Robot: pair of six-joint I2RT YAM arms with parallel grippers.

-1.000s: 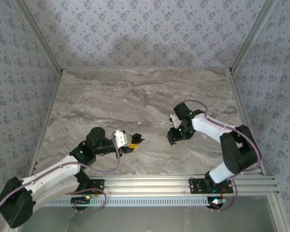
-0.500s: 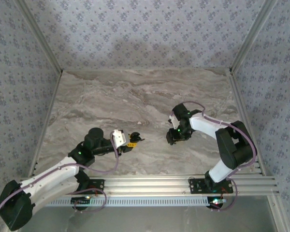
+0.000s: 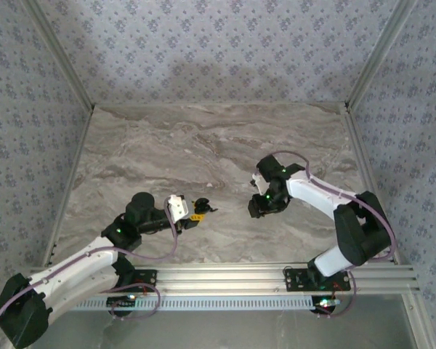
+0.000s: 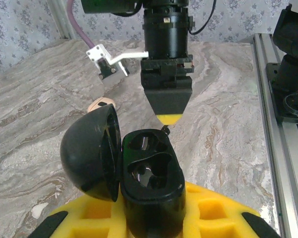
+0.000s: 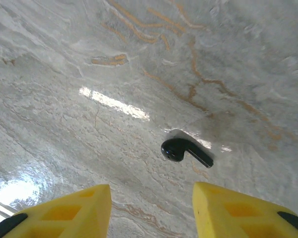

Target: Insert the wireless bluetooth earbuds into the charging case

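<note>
One charging case point(image 4: 151, 181), lid point(image 4: 89, 153) open, clamped in left gripper point(image 4: 151, 218), toward worktop point(image 5: 139, 59) near edge. One earbud point(image 5: 184, 150) lies on worktop just ahead of right gripper point(image 5: 151, 208); fingers spread, grasping nothing.

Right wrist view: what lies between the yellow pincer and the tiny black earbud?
Bare grey marble tabletop, in the right wrist view, separates the tiny black earbud from the right pincer.

A glossy, grey marble-patterned tabletop point(image 5: 139, 59) spreads wide. One small black stemmed earbud point(image 5: 184, 151) lies flat on it.
</note>
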